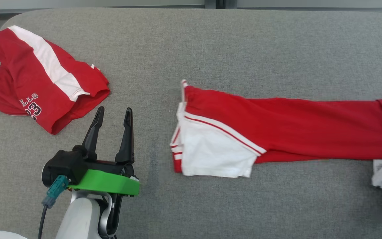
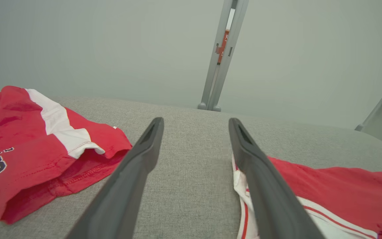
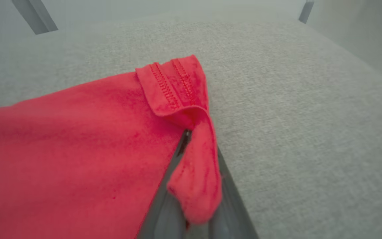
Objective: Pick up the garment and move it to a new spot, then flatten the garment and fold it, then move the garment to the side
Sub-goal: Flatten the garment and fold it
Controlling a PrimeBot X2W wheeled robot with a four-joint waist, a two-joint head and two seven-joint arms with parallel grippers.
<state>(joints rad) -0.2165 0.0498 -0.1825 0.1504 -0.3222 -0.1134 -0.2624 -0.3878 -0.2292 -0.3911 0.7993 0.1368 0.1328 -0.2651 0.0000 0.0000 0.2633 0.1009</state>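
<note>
Garment [image 1: 310, 129], red with white panels, lies stretched across the grey cushion [image 1: 211, 43], right of centre. Right gripper [image 3: 191, 149] fingers are closed on the hemmed corner at its right end. Left gripper [image 1: 115, 109] fingers stand wide apart, holding nothing, between this item and a crumpled red jersey [image 1: 28, 76].

**Plain, Grey and Evenly Lit**

A grey fabric surface [image 1: 211, 43] with rounded corners lies under soft, even light. Behind it rises a plain pale wall [image 2: 78, 43], broken by an upright grey metal post [image 2: 222, 56] and a slanted frame [image 2: 378, 111].
</note>
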